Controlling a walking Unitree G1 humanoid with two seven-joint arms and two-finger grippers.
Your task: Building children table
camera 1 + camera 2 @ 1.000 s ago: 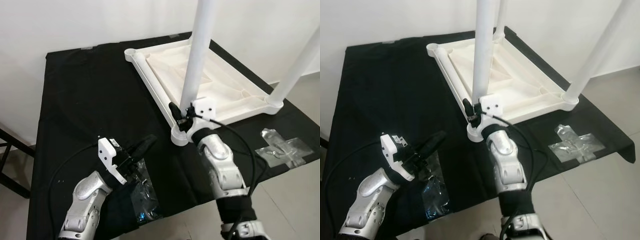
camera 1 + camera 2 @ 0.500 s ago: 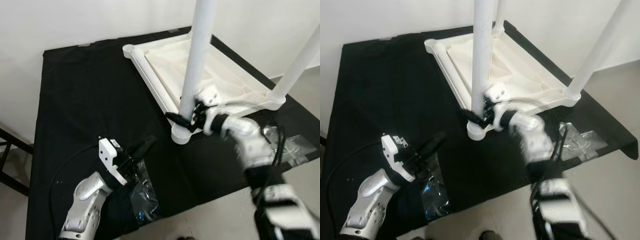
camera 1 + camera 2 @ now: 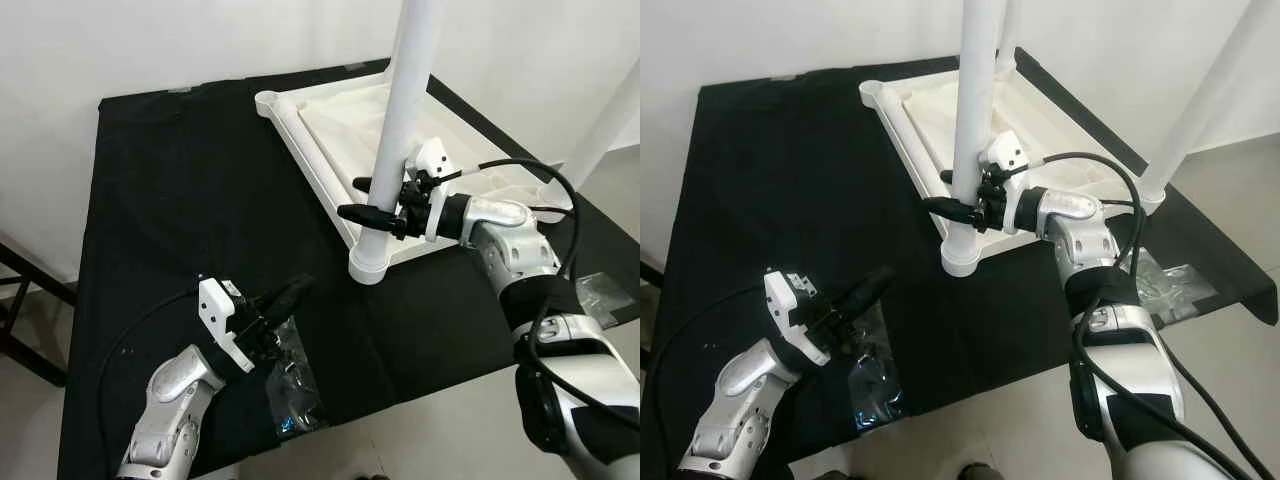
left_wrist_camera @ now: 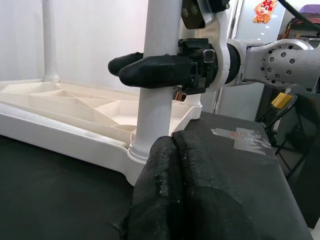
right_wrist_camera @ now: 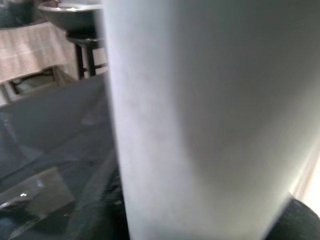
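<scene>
Both arms: silver-grey segmented shells with black joints. Left gripper (image 3: 290, 293) and right gripper (image 3: 362, 205): two long black textured fingers each, white bracket at the wrist, behind the fingers. Black cables loop off both forearms.

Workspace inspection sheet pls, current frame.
Surface: black cloth over the work table.
Job's things: white tabletop lying upside down; near leg upright in its corner socket; another leg upright at the right corner.
Clutter: clear plastic bag by the front edge; more plastic wrap on the right.
Grippers: right gripper clamped around the near leg; left gripper shut, empty, over the cloth.
Cables: black cable looping from the right wrist; another along the left arm.
Surroundings: white wall, pale floor.
</scene>
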